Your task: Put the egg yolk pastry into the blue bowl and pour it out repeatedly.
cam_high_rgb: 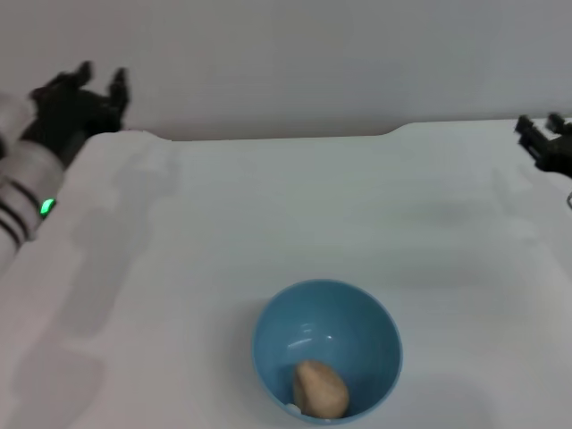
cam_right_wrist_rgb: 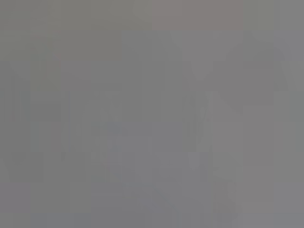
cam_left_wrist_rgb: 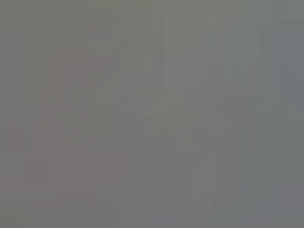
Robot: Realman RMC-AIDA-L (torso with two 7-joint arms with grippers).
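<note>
On the white table (cam_high_rgb: pixel 268 206), only the head view shows the egg yolk pastry (cam_high_rgb: pixel 319 389) inside the blue bowl (cam_high_rgb: pixel 327 313); both pincers spread, empty.

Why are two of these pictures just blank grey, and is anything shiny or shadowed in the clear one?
Both wrist views show only flat grey, nothing recognisable. In the head view, small glints sit inside the blue bowl above the egg yolk pastry; soft shadows of the left arm fall on the white table at its left side.
</note>
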